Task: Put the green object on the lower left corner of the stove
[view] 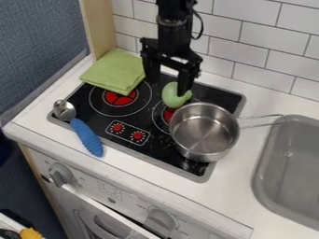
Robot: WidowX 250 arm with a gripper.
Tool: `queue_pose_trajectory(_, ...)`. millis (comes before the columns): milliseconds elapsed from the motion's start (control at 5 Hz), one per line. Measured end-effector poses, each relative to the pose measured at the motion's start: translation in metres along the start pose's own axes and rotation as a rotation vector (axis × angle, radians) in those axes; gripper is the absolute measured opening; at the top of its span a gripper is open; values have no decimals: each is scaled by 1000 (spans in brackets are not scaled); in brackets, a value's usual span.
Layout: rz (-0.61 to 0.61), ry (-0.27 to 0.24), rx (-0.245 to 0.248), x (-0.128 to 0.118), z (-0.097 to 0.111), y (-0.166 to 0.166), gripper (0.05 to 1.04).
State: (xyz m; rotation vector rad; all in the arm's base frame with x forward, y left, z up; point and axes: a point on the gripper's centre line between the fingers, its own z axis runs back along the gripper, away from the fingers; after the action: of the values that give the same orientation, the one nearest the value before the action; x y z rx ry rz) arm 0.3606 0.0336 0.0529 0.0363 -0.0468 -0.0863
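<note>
The saucepan point(207, 140) is smooth, shiny metal; the spoon point(83, 131) joins a glossy metal bowl to a ridged, matt blue plastic-looking handle. The folded green cloth point(114, 70) looks soft and matt, the black stovetop point(94, 112) glossy, the wall tiles point(251, 50) smooth.

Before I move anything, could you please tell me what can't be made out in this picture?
Camera view:
Part of the green object: hidden by a gripper finger.
Right burner: partly covered by the pot.
Sink: cut off by the right edge.
Yellow thing: cut off by the bottom edge.
</note>
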Motion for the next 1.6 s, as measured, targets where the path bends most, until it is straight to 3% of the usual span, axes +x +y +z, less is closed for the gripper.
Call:
queue_pose_trajectory(200, -13, -6, -27, 0, 0, -2, 1001)
queue_pose_trajectory(600, -18, 33, 29, 2, -19, 0, 1001)
queue_pose_trajectory(800, -56, 46, -21, 4, -30, -7, 1001)
queue_pose_trajectory(1000, -56, 53, -40, 4, -39, -5, 1001)
queue_pose_trajectory(1200, -60, 48, -42, 6, -38, -5, 945)
queue_pose_trajectory(1400, -51, 43, -38, 5, -40, -4, 828)
queue_pose_trajectory(1600, -37, 37, -21, 3, -35, 1, 828)
